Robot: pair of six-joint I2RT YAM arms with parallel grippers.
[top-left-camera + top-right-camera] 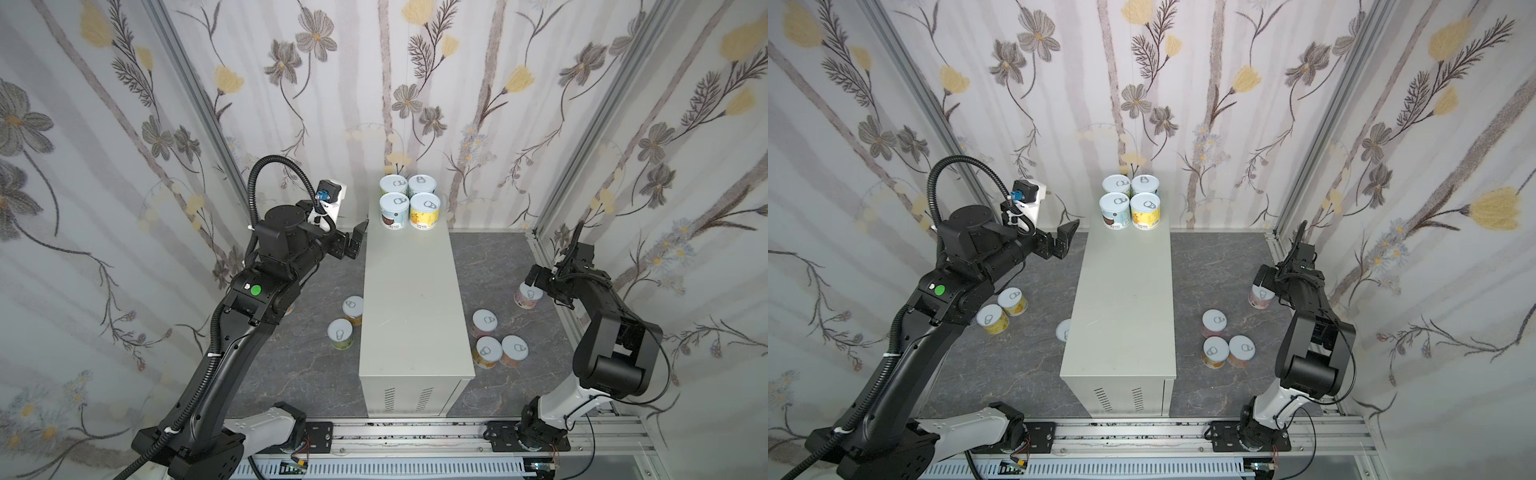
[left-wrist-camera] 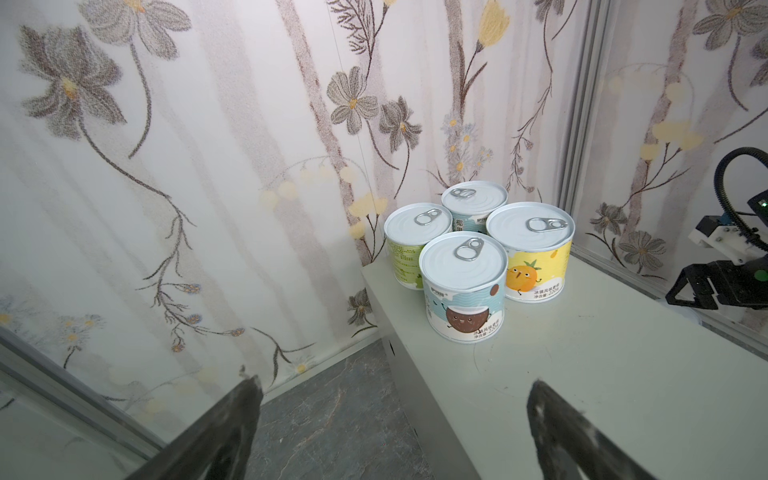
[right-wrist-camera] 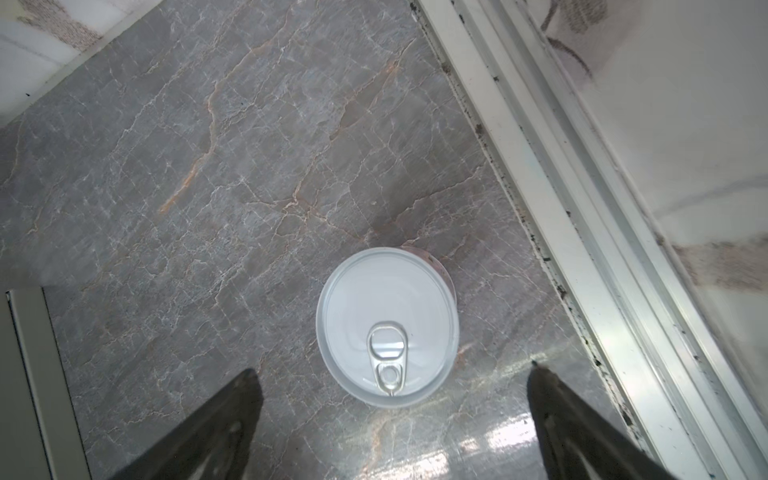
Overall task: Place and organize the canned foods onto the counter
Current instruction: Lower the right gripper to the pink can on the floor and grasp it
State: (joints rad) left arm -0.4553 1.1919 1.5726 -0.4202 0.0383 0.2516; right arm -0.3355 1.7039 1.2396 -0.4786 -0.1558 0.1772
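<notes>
Four white-lidded cans [image 1: 394, 203] cluster upright; counter [image 1: 411, 299] pale, flat-topped.

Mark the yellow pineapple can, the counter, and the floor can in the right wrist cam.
yellow pineapple can [image 2: 524, 279]: left wrist view, on the label's pineapple figure.
counter [image 1: 411, 299]: in a top view, bare middle of its top.
floor can [image 3: 386, 291]: right wrist view, white lid beside the pull tab.

A staged robot lab cell: floral wallpaper panels [image 1: 332, 104], arms [image 1: 232, 353] bolted to an aluminium rail [image 1: 415, 436].
</notes>
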